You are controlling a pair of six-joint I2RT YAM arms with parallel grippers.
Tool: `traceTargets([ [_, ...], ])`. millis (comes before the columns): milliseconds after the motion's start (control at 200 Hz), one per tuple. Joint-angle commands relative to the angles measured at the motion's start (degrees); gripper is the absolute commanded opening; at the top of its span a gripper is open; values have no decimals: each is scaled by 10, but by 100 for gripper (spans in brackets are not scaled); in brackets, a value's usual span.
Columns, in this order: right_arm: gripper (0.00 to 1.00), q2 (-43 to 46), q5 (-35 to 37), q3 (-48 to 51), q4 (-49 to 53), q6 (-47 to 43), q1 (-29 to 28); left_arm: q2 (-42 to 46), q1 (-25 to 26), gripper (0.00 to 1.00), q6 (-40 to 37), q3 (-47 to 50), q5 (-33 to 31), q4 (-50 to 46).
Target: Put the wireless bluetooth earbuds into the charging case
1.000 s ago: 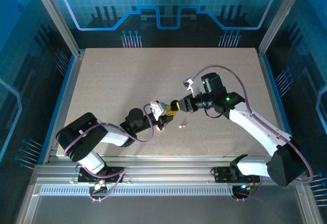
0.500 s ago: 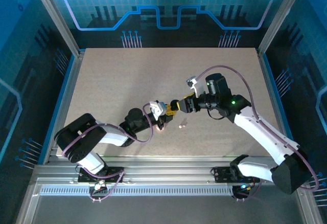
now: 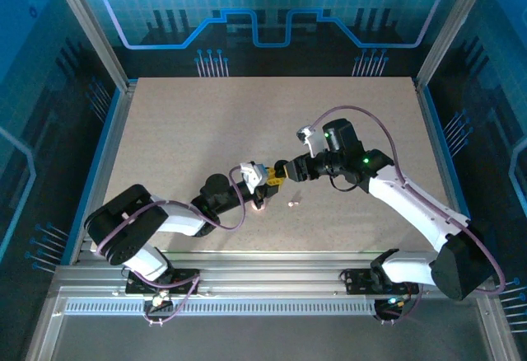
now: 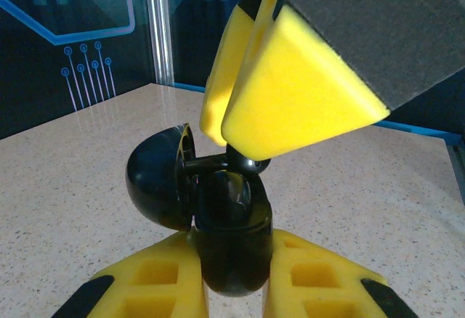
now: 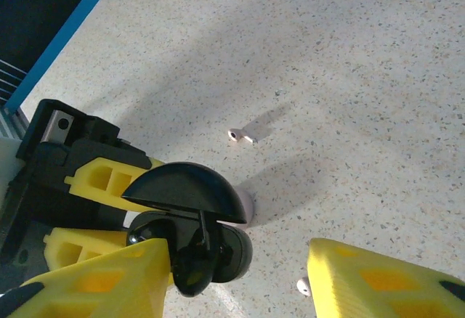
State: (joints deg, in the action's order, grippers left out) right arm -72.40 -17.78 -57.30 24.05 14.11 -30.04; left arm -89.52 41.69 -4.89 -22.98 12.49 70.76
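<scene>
You are at the seating step. Your left gripper [image 4: 232,282] is clamped on the open black charging case [image 4: 218,209] near the middle of the table [image 3: 189,130], and a black earbud [image 4: 247,164] lies across the case's mouth, seemingly not pressed home. Your right gripper [image 5: 238,254] hovers over it, jaws apart and holding nothing. Next you likely need to nudge that bud into its well, then fetch the whitish earbud [image 5: 240,136] lying loose nearby.

Top looks down — wrists share the charging case [image 4: 225,213]
</scene>
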Motion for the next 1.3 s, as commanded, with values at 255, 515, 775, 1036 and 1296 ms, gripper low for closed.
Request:
traceTargets([
  [255,52,17,11,15,10,3,22,16,2,8,-12,8,14,3],
  [515,54,33,-35,28,-18,0,30,17,3,8,-10,6,19,2],
  [775,52,40,-15,41,-10,52,47,18,3,8,-6,1,-17,-16],
  [1036,49,-25,109,6,157,97,59,17,2,8,6,7,-39,-14],
  [1296,49,-118,201,-56,238,91,144,18,2,8,8,13,-49,-16],
])
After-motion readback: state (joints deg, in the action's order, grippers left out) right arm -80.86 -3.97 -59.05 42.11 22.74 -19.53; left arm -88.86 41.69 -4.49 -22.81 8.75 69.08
